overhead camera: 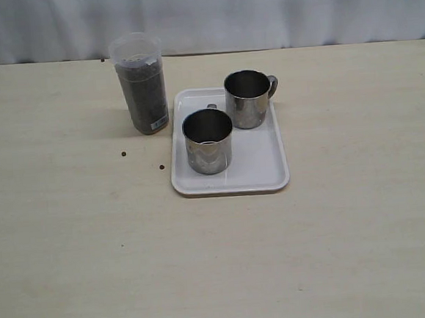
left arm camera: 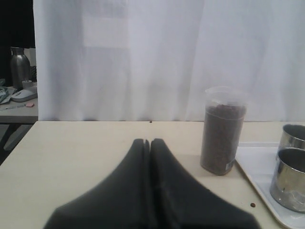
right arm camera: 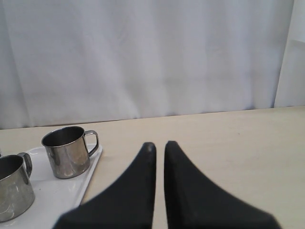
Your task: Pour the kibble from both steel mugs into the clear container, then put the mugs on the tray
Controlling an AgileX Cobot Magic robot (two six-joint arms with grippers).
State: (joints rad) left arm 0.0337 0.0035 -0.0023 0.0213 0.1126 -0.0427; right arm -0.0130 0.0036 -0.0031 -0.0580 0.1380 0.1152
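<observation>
The clear container stands upright on the table, filled nearly to the top with dark kibble. Just right of it lies the white tray with both steel mugs upright on it, one near and one far. Neither gripper shows in the exterior view. My left gripper is shut and empty, well above the table, with the container and the mugs ahead to one side. My right gripper holds nothing, its fingers a thin slit apart, beside the tray and far mug.
Two stray pellets lie on the table left of the tray. A white curtain hangs behind the table's far edge. Beyond the table, a side bench with a dark bottle shows in the left wrist view.
</observation>
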